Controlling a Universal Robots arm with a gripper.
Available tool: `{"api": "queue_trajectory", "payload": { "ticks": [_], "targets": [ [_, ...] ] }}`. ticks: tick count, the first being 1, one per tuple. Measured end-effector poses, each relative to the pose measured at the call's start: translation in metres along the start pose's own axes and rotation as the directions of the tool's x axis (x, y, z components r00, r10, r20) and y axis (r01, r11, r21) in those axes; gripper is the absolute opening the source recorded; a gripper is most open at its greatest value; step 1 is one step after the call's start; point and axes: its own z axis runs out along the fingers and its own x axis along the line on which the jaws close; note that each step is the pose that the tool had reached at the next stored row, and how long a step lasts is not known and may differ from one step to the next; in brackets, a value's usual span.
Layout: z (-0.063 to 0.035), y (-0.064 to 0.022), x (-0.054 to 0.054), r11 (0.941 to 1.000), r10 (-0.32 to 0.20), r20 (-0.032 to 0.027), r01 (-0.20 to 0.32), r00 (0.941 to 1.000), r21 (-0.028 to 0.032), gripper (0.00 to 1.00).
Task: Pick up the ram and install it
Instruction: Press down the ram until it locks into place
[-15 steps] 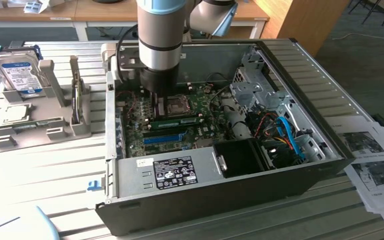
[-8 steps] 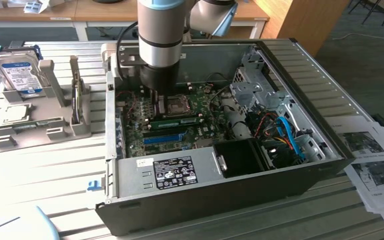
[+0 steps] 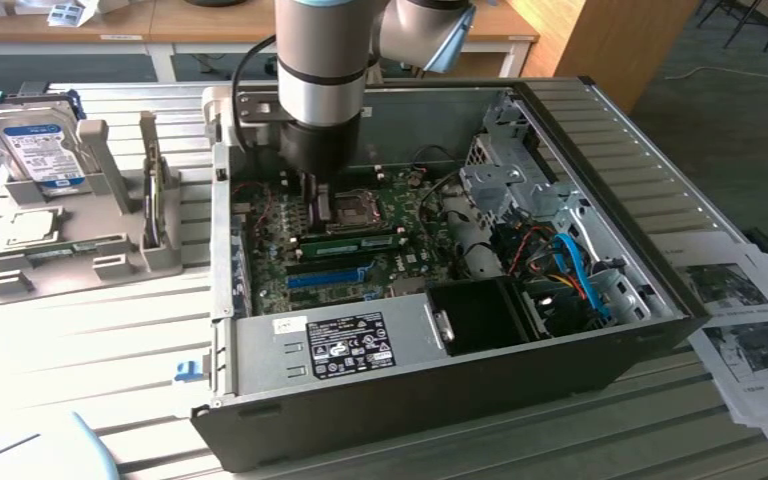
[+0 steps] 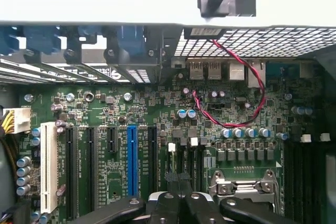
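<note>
Surface: slatted grey table (image 3: 117,330).
Centre: open computer case (image 3: 424,390) stood on it.
Exterior view's left: grey holder (image 3: 51,265) with hard drive (image 3: 37,145).
Exterior view's right: printed sheets (image 3: 744,320), possibly manuals.

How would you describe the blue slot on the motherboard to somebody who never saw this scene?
Look inside the open dark computer case, at the green motherboard on its floor. Among the long parallel slots there, the blue slot is the only bright blue one; its neighbours are black or white.
</note>
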Motion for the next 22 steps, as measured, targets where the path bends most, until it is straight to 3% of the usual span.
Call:
{"api": "queue_trajectory", "payload": {
  "ticks": [12, 18, 22],
  "targets": [
    [-0.0106, -0.0002, -0.0004, 1.0, 0.0, 0.0, 0.0, 1.0, 0.0, 0.09],
    [-0.011, -0.0002, -0.0005, 1.0, 0.0, 0.0, 0.0, 1.0, 0.0, 0.09],
    [-0.0111, -0.0051, -0.0006, 1.0, 0.0, 0.0, 0.0, 1.0, -0.0001, 0.09]
  ]
}}
